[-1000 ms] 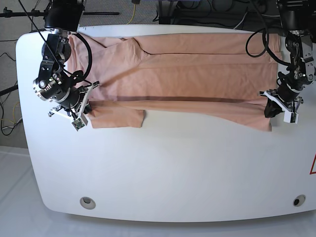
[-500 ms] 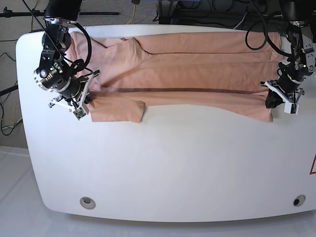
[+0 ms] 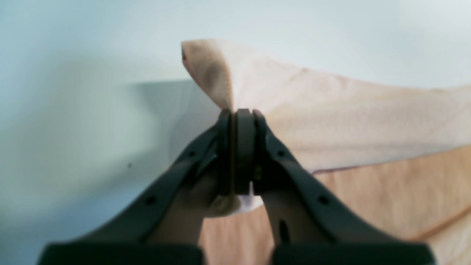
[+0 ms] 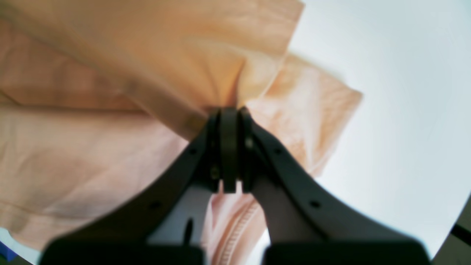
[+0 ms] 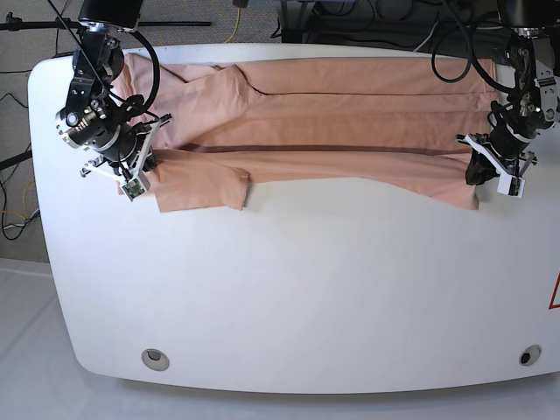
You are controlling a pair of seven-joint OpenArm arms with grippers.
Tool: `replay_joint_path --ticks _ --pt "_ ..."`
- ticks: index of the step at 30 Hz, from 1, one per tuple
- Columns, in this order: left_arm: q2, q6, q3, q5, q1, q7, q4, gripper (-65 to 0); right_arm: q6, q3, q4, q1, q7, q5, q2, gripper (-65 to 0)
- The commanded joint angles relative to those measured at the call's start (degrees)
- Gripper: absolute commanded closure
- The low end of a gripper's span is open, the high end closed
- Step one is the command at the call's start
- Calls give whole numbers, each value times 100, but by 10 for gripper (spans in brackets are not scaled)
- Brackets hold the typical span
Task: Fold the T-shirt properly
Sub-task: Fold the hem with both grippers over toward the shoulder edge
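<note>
Change since earlier: both arms have carried the near edge of the T-shirt (image 5: 332, 122) farther up the table, and the near flap now covers more of the cloth behind it.
Near table: bare white table (image 5: 289, 289) fills the near half.
Left gripper: left gripper (image 5: 477, 171), at the scene's right, has its fingers pressed fully together on a corner of the pink cloth, which stands up as a point above the fingertips in the left wrist view (image 3: 235, 114).
Right gripper: right gripper (image 5: 144, 162), at the scene's left, is likewise clamped tight on a bunched fold by a sleeve (image 4: 230, 114).
T-shirt: salmon-pink, stretched in a long band across the far half of the table, between the two grippers.
</note>
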Motion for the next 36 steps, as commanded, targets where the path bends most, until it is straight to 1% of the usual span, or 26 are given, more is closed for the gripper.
replay_joint_path --ticks 1,9,15,17,27,29,34,36 --pt "-150 47 -41 -45 48 -108 202 0 -10 118 155 31 4 -10 59 0" --pt "-261 78 -155 -58 494 -113 702 0 -10 310 390 -46 -32 -20 36 0" --pt "-274 61 -396 -78 750 -85 860 0 -10 282 453 -159 -67 -33 43 0" --pt "-216 -82 -736 -100 934 -50 900 0 -10 171 431 -219 -14 -27 65 0" --pt "-196 -538 -1218 -162 1224 19 935 0 -10 123 453 -397 32 -41 70 0" --pt "-186 -684 -1370 -236 1324 41 846 0 -10 135 468 -439 4 -37 57 0" --pt "-183 -714 -1379 -249 1393 61 819 -1 -10 141 447 -440 -7 -47 56 0" --pt "-182 -705 -1378 -259 1408 85 815 -14 -10 144 435 -420 -29 -48 56 0"
